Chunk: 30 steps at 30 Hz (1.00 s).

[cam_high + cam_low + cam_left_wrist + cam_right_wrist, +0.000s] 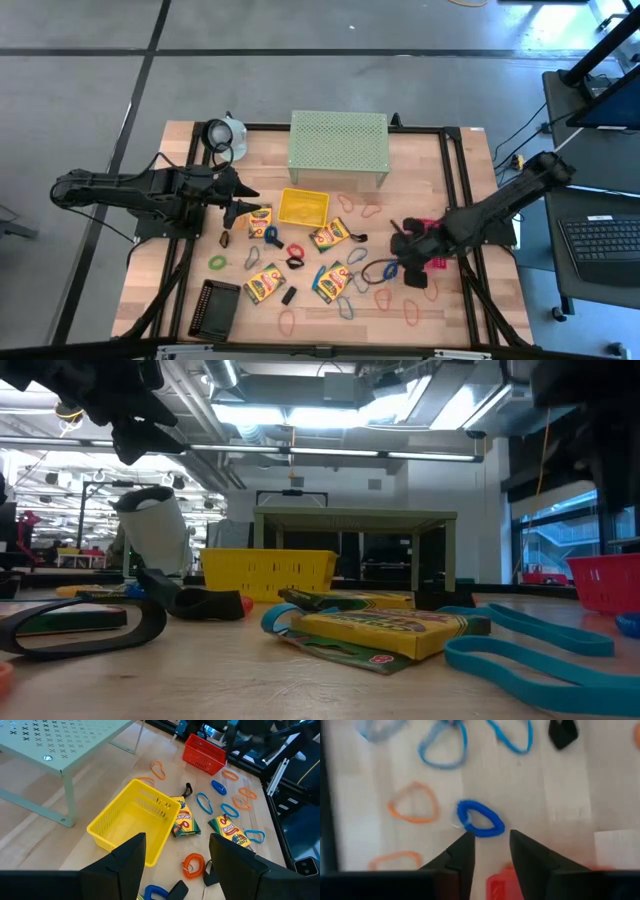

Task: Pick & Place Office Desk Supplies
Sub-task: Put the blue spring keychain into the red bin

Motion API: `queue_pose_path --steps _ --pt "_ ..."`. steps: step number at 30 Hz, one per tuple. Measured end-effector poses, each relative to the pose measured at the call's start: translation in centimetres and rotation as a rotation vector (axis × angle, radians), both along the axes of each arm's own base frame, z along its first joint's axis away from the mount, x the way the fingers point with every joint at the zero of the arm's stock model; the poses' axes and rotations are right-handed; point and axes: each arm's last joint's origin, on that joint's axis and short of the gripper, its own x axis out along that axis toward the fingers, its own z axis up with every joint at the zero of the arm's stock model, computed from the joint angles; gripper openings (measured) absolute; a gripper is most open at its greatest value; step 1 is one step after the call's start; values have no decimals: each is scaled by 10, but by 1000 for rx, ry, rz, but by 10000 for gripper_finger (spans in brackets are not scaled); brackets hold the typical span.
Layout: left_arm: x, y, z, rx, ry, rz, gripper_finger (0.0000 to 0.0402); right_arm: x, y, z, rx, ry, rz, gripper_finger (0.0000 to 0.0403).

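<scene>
Blue loop (481, 819): lies flat on the wood just ahead of the right gripper (490, 845), beside the pink tray (428, 243).
Right gripper: fingers part-open, nothing between them.
Risk: a thin loop may slip out or snag a neighbouring orange loop (413, 809) (judgement).
Left gripper (177, 851): wide open, empty, left of the yellow tray (131, 822).
Room: loops crowd the right side; table rail (462, 200) close behind.
</scene>
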Motion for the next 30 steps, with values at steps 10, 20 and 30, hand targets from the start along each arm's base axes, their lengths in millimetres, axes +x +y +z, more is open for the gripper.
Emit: queue_pose_path --steps 10,20,30 --pt "0 0 0 -3 -1 -2 216 23 16 -41 -18 76 41 103" --pt "0 0 0 -5 -1 -8 216 30 15 -66 -119 134 12 131" --pt "0 -1 0 -14 -2 -30 216 32 18 -76 -109 172 -43 67"
